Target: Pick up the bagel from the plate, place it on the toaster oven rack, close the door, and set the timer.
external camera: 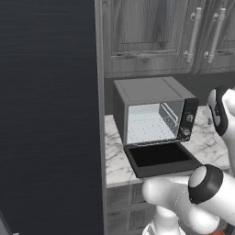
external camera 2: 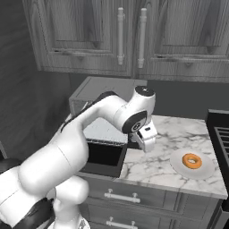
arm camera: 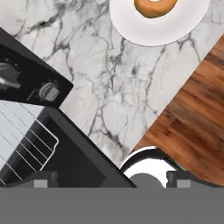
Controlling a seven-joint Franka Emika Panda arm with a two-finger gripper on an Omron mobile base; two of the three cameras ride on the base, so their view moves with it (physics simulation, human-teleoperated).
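The orange-brown bagel [external camera 2: 192, 161] [arm camera: 155, 6] lies on a white plate [external camera 2: 203, 172] [arm camera: 159, 30] on the marble counter, right of the grey toaster oven [external camera: 147, 89] [external camera 2: 100, 88]. The oven's door [external camera: 160, 158] [external camera 2: 105, 154] [arm camera: 74, 153] hangs open and flat, and the pale rack [external camera: 149, 128] [arm camera: 24, 135] inside is bare. My gripper [external camera 2: 147, 144] [arm camera: 112, 181] hovers above the counter between the door's right edge and the plate. It is open, with nothing between its fingertips [arm camera: 41, 181].
Two knobs [external camera: 189, 118] [arm camera: 49, 92] sit on the oven's right panel. A black stove [external camera 2: 220, 134] borders the plate's right side. A tall dark panel [external camera: 46, 114] stands left of the oven, cabinets [external camera 2: 120, 36] hang above, and the counter's front edge drops to wooden floor [arm camera: 192, 118].
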